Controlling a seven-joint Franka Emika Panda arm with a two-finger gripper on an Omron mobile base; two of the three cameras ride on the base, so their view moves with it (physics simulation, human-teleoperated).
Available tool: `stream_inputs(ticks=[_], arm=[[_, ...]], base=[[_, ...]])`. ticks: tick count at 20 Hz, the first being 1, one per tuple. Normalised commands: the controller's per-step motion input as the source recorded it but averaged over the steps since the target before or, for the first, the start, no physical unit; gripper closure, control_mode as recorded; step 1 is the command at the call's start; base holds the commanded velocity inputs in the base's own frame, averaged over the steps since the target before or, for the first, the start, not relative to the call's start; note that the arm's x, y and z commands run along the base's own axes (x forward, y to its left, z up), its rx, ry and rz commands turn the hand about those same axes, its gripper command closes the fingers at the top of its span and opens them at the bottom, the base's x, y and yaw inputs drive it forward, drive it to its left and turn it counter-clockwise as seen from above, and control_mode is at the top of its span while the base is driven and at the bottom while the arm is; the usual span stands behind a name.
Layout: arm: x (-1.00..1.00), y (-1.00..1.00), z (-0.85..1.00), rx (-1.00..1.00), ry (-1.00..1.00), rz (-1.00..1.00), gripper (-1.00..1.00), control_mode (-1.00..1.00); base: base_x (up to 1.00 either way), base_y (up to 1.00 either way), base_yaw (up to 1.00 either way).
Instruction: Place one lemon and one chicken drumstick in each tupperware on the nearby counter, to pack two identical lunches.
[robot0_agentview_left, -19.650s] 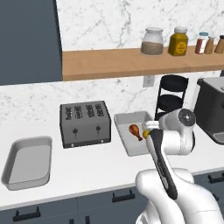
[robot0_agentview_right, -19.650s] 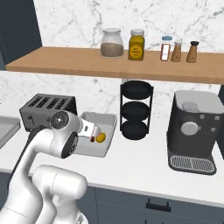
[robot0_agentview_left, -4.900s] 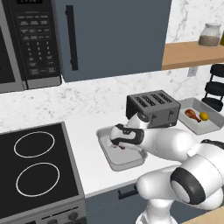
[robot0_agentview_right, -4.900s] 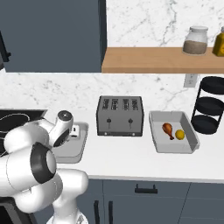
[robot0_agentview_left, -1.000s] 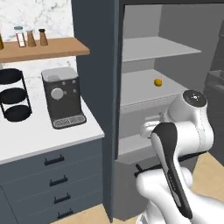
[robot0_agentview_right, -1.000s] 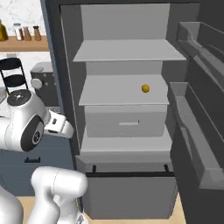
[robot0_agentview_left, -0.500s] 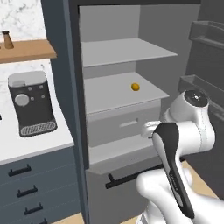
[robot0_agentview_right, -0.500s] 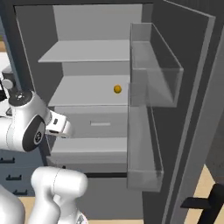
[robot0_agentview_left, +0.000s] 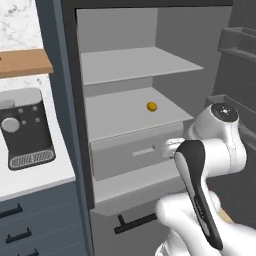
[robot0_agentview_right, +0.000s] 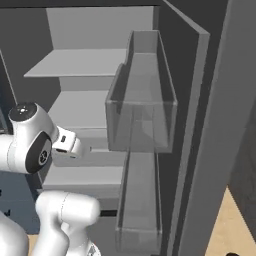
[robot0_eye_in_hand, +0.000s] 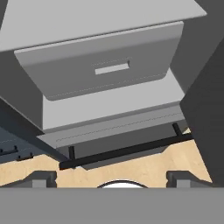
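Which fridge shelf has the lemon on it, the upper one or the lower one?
The lower shelf, the one directly above the drawer. The lemon sits toward its right side; the upper shelf has nothing on it.

The lemon on the fridge's middle shelf is too small to make out beyond a yellow-orange dot. From the right side, the door bins and the arm cover much of that shelf. The coffee machine is cut by the left edge, and the wooden shelf above it runs out of frame. The counter shows just a corner. The drawer is partly behind the arm's wrist. The gripper's fingertips barely poke up at the bottom of the hand view, so little of them can be judged. The fridge door is cut by the top edge.
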Motion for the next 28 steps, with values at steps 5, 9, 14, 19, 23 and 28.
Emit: stream_inputs(ticks=[5, 9, 14, 19, 23, 28], arm=[[0.0, 0.0, 0.0, 0.0, 0.0, 0.0, -1.0, 1.0], [0.37, -0.18, -0.17, 0.0, 0.0, 0.0, -1.0, -1.0], [0.67, -0.15, -0.17, 0.0, 0.0, 0.0, -1.0, -1.0], [0.78, -0.37, -0.07, -0.05, 0.0, -0.02, -1.0, -1.0], [0.77, -0.45, -0.06, -0.04, 0.0, -0.04, -1.0, -1.0], [0.85, -0.02, -0.17, -0.01, 0.0, 0.0, -1.0, -1.0]], base=[[0.58, 0.0, 0.0], [0.09, -0.03, 0.0], [0.0, 0.0, 0.0], [0.0, 0.0, 0.0], [0.0, 0.0, 0.0], [0.0, 0.0, 0.0]])
